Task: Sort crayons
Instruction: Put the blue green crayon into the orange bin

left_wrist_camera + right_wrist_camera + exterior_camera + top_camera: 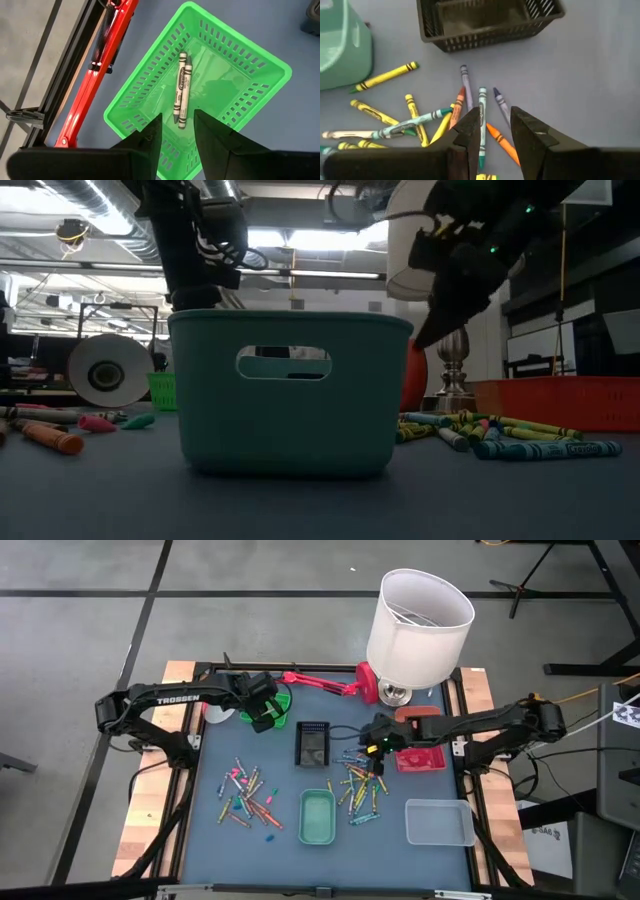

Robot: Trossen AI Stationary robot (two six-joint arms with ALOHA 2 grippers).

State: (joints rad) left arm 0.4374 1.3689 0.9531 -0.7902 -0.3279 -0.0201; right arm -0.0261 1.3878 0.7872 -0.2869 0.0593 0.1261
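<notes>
Crayons lie loose on the blue mat in two heaps, a left heap [248, 798] and a right heap [362, 788]. Two grey crayons [182, 89] lie side by side on the floor of the green tray [150, 85]. My left gripper [177, 131] hangs open above that tray [281, 700], with nothing between its fingers. My right gripper [495, 131] is open and slants down over the right heap's far end. An orange crayon [500, 140] and a teal crayon [482, 107] lie below the gap between its fingers. I see no contact there.
A black tray [313, 743] stands mid-table, a teal tray [318, 817] nearer, a red tray [420, 757] at the right and a clear tray [440, 822] at the near right. A red desk lamp [320, 683] and a lamp with a white shade [418, 625] stand at the far edge.
</notes>
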